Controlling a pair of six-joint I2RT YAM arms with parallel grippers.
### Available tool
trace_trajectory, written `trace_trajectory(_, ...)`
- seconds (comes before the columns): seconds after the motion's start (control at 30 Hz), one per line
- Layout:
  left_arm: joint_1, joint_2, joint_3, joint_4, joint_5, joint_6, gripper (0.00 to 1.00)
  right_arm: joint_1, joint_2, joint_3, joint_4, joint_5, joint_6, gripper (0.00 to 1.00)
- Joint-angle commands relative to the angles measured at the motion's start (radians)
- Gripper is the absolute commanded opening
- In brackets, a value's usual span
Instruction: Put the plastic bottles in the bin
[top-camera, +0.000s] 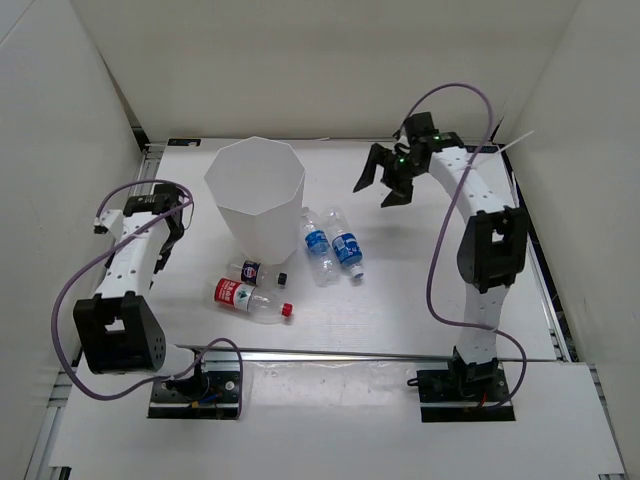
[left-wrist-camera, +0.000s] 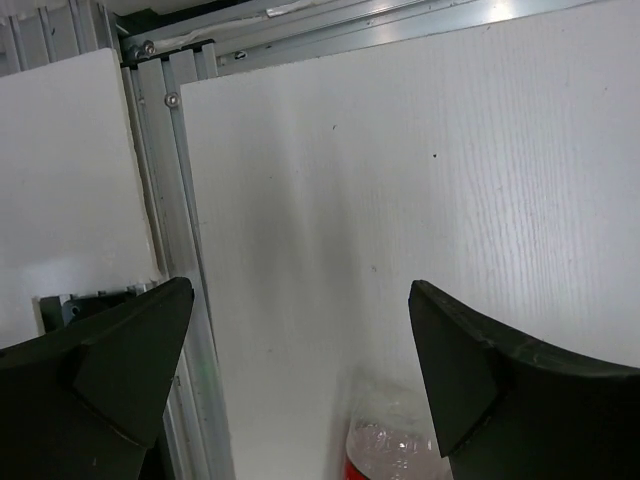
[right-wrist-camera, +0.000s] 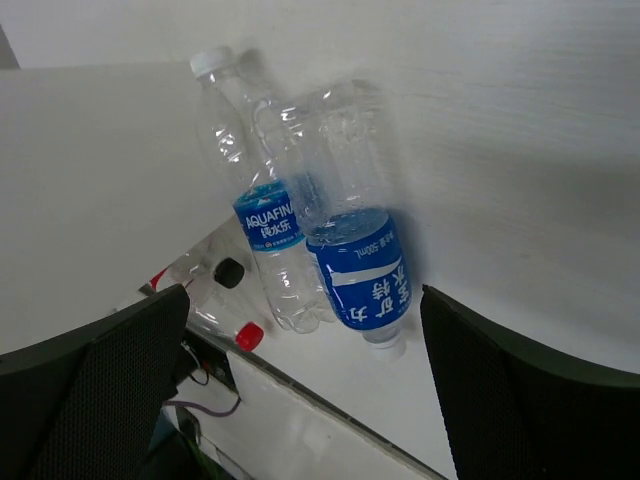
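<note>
My left jaws: wide, near the table (top-camera: 400, 300) edge.
My right jaws: wide, raised right of the bin (top-camera: 256, 222).

**Bottles beside the bin**

A tall white translucent plastic bin (top-camera: 255, 195) stands on the white counter (top-camera: 420, 300). Just right of it lie a clear blue-labelled plastic bottle (top-camera: 317, 250) and a second blue-labelled bottle (top-camera: 347, 248), side by side. Before the bin lies a short black-capped bottle (top-camera: 252, 269), and a red-labelled clear bottle (top-camera: 245, 297) lies nearer still.

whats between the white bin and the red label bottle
The short dark-labelled clear bottle with black cap lies on its side between the tall white translucent bin and the red-labelled bottle, shown in the top view.
</note>
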Motion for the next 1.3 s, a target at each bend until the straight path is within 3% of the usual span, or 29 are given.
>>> trace_trajectory(0.0, -0.018, -0.047, 0.026, -0.075, 0.005, 0.095, 1.00, 0.025, 0.035, 0.048, 0.004, -0.056, -0.056, 1.00)
trace_trajectory(0.27, -0.038, -0.081, 0.048, -0.075, -0.027, 0.153, 1.00, 0.077, 0.123, 0.034, 0.046, -0.145, -0.102, 1.00)
trace_trajectory(0.5, -0.047, -0.090, 0.035, -0.075, 0.015, 0.164, 1.00, 0.120, 0.189, 0.053, 0.025, -0.069, -0.103, 1.00)
trace_trajectory(1.07, -0.056, -0.070, -0.023, -0.075, 0.015, 0.201, 1.00, 0.120, 0.332, 0.004, 0.007, -0.098, -0.135, 1.00)
trace_trajectory(1.27, -0.056, -0.060, -0.041, -0.075, 0.015, 0.201, 1.00, 0.138, 0.363, -0.010, 0.007, -0.116, -0.103, 0.80)
